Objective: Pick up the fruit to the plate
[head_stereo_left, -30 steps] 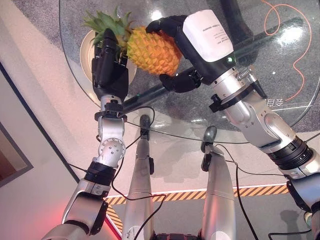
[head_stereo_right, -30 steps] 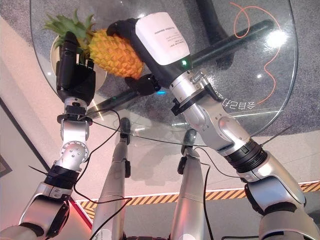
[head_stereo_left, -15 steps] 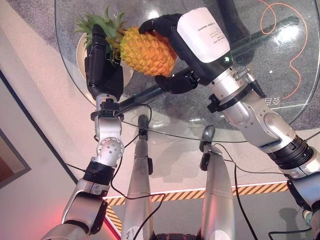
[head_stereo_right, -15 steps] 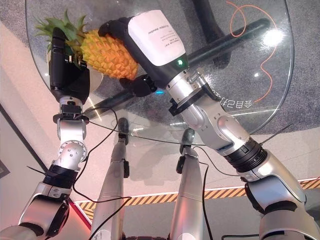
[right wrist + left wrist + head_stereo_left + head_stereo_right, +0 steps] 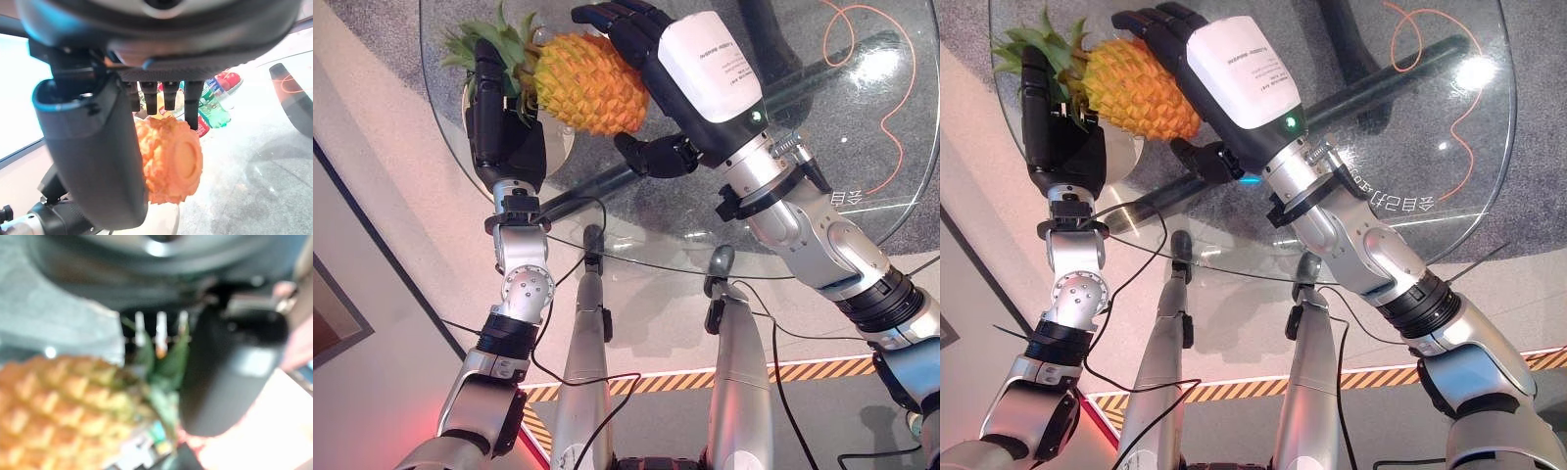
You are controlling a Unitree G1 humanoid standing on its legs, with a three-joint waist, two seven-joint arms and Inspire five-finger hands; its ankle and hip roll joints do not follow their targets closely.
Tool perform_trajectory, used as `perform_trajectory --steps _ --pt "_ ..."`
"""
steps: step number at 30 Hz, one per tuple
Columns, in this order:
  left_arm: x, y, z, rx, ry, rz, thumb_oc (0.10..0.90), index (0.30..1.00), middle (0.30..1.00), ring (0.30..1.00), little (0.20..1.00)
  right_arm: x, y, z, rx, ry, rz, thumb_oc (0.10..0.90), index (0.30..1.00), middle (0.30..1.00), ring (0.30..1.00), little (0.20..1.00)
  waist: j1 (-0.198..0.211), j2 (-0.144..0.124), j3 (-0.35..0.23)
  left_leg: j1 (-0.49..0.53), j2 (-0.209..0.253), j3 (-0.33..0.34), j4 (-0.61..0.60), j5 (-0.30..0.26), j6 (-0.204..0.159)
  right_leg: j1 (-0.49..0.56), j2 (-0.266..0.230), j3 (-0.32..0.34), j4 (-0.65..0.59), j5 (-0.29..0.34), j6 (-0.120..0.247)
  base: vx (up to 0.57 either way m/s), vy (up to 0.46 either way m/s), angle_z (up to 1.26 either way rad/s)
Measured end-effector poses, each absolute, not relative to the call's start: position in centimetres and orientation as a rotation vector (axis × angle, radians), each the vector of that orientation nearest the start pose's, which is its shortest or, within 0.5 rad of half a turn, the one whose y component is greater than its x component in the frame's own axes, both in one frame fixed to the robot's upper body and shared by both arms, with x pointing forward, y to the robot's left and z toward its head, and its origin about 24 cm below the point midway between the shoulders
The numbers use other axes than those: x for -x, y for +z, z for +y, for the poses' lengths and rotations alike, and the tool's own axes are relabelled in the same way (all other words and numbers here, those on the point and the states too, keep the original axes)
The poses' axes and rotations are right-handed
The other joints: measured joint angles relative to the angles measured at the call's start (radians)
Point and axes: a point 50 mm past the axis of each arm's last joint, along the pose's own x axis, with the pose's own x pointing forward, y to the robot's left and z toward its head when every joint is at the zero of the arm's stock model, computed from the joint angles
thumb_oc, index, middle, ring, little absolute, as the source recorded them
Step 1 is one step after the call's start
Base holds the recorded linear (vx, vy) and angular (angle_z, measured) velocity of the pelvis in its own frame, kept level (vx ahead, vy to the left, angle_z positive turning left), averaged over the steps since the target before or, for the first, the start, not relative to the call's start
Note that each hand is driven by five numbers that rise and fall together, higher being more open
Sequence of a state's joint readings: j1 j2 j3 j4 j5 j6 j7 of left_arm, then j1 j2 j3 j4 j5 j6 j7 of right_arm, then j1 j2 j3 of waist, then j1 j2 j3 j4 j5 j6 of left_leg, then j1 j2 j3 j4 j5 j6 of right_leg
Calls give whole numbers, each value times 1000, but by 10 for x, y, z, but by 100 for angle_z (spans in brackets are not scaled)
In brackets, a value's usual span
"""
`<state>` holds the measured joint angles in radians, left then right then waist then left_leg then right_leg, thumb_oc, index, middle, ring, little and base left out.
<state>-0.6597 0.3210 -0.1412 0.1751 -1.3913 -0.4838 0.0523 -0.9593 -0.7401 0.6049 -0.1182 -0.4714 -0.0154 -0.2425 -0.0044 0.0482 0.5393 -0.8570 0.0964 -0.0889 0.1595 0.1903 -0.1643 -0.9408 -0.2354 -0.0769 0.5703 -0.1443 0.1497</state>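
A yellow-orange pineapple (image 5: pixel 587 83) with green leaves lies tilted over a pale plate (image 5: pixel 560 147) at the far left of the round glass table (image 5: pixel 862 225). My right hand (image 5: pixel 636 29) reaches over the fruit's body with straight fingers, its thumb (image 5: pixel 93 161) beside the fruit's base (image 5: pixel 171 164); the hand is open. My left hand (image 5: pixel 504 137) stands upright with straight fingers against the leafy crown (image 5: pixel 161 362), closed. Whether the pineapple rests on the plate I cannot tell.
An orange cable (image 5: pixel 891 98) loops at the table's far right. A dark bar of the table's base (image 5: pixel 822 69) runs under the glass. Bottles and red fruit (image 5: pixel 215 107) stand further off. The table's rim is close by the left hand.
My right hand's fingers have uncurled from around the pineapple and now lie straight. The pineapple and both hands have shifted left and farther, over the plate.
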Motion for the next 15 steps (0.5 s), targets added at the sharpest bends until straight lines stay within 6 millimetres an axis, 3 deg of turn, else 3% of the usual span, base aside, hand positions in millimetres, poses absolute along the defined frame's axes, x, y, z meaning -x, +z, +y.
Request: perform_trajectory --steps 15 --pt "-338 216 178 1123 -134 -697 100 300 300 300 200 -297 285 -80 1198 137 -1154 800 900 900 900 900 -2 0 0 -1 0 1 -1 0 0 -3 0 1 0 0 0 0 0 0"
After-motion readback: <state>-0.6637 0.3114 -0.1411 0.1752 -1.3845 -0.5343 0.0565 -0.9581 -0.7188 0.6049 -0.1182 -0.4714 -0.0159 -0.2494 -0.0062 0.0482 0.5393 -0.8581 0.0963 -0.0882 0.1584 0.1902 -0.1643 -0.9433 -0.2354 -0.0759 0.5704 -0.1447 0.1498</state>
